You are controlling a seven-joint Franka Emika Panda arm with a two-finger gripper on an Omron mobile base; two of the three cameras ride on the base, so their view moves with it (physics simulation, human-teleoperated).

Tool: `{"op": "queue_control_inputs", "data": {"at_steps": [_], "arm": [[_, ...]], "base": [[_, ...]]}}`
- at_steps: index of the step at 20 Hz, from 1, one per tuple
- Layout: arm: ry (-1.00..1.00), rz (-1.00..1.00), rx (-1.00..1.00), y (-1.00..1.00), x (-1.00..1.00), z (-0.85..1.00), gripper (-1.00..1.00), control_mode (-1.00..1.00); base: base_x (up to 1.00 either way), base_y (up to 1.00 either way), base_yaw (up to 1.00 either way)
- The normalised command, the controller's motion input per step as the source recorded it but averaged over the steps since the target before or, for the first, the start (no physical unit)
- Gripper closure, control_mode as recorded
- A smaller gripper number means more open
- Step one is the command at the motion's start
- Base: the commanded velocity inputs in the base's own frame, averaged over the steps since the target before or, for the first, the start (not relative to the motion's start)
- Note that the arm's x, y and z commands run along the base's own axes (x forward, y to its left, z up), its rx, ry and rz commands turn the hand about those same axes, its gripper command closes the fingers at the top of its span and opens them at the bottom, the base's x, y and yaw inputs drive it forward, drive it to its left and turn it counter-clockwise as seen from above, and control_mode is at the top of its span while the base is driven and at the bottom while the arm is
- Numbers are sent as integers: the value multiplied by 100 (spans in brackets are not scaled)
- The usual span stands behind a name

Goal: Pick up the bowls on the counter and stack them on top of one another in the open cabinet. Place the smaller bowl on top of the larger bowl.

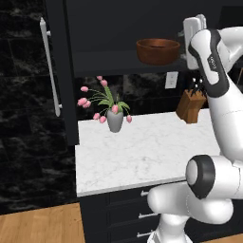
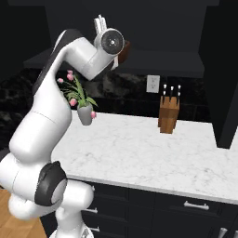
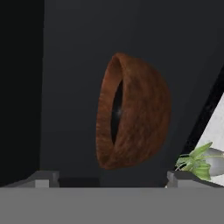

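Hand [image 3: 112, 181] open, holding nothing, fingertips spread wide. Brown bowl [image 3: 131, 111] sits straight ahead of hand on cabinet shelf [image 1: 118, 59], apart from fingers, seen rolled sideways with rim facing hand's left. Dark glossy shape inside it looks like black bowl [image 3: 117, 111], can't be sure. Likely just pull straight back

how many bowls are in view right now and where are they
2. The larger bowl, reddish-brown, sits on the cabinet shelf. The hand view shows a dark glossy form inside it, likely the smaller bowl nested there, mostly hidden by the brown rim.
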Motion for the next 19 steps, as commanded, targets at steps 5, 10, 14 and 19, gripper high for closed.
{"op": "queue_control_inputs", "data": {"at_steps": [5,10,14,19], "arm": [[-1,0,0,3,-100,4,-100,-100],[-1,0,0,0,-100,-4,-100,-100],[-19,0,-11,31,-100,-90,-100,-100],[-6,0,-8,23,-100,-99,-100,-100]], "base": [[0,0,0],[0,0,0],[0,0,0],[0,0,0]]}}
